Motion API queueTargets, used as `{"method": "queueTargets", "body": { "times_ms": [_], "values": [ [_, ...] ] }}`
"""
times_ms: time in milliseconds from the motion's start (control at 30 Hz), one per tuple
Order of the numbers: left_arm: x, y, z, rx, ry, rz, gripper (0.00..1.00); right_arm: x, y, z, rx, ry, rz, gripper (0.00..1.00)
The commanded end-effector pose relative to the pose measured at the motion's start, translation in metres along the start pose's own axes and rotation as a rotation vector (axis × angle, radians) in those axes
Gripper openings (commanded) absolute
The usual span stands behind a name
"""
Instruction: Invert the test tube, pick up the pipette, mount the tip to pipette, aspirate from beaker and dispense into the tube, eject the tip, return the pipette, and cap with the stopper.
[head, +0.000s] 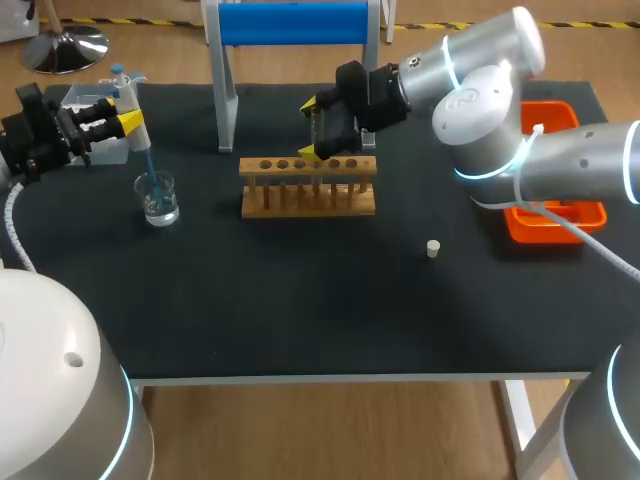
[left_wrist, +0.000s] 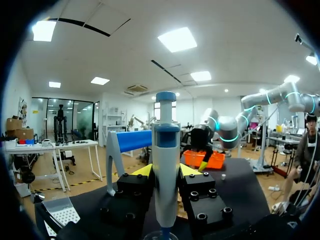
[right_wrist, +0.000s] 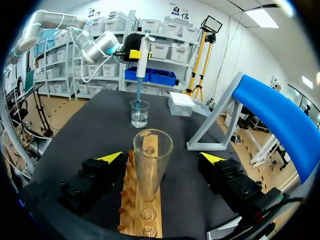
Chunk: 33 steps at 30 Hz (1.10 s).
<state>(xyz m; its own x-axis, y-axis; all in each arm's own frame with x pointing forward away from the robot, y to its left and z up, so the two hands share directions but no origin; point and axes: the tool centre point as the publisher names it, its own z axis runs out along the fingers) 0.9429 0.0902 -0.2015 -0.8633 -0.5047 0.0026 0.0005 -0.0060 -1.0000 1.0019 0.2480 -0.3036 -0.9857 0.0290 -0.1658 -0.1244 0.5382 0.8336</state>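
Observation:
My left gripper (head: 128, 122) is shut on the white and blue pipette (head: 122, 85), holding it upright at the table's left. The pipette's blue tip (head: 150, 178) dips into the glass beaker (head: 159, 199), which holds clear liquid. In the left wrist view the pipette (left_wrist: 165, 170) stands between the yellow fingertips. My right gripper (head: 315, 128) is open behind the wooden rack (head: 308, 187). The test tube (right_wrist: 151, 165) stands mouth up in the rack (right_wrist: 144, 212), between the right gripper's (right_wrist: 162, 158) spread fingers and touching neither. A small white stopper (head: 433, 249) lies on the mat to the right of the rack.
A blue-topped white stand (head: 290, 25) rises at the back middle. A white tip box (head: 92, 105) sits behind the beaker at the back left. An orange tray (head: 560, 215) lies at the right edge under my right arm.

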Motion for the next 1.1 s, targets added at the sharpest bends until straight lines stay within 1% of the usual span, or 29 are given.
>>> {"method": "queueTargets", "body": {
  "times_ms": [33,300,500,533,700,767,900,1100],
  "values": [
    [0.004,-0.012,0.0,-0.018,-0.004,0.006,0.0,0.0,0.0,0.0,0.001,0.001,0.0,1.0],
    [0.009,-0.031,0.001,-0.033,-0.006,0.031,0.0,0.0,0.0,0.0,0.001,0.001,0.0,1.0],
    [0.017,-0.051,0.007,-0.039,0.01,0.045,0.0,0.0,0.0,0.0,0.001,0.001,0.0,1.0],
    [0.018,-0.055,0.008,-0.058,0.004,0.046,0.0,0.0,0.0,0.0,0.001,0.001,0.0,1.0],
    [0.022,-0.07,0.013,-0.087,-0.01,0.036,0.0,0.0,0.0,0.0,0.001,0.001,0.0,1.0],
    [0.024,-0.076,0.015,-0.081,-0.005,0.036,0.0,0.0,0.0,0.0,0.001,0.001,0.0,1.0],
    [0.029,-0.093,0.024,-0.089,0.0,0.031,0.0,0.0,0.0,0.0,0.001,0.001,0.0,1.0],
    [0.037,-0.122,0.044,-0.081,0.033,0.04,0.0,0.0,0.0,0.0,0.001,0.001,0.0,1.0]
  ]
}}
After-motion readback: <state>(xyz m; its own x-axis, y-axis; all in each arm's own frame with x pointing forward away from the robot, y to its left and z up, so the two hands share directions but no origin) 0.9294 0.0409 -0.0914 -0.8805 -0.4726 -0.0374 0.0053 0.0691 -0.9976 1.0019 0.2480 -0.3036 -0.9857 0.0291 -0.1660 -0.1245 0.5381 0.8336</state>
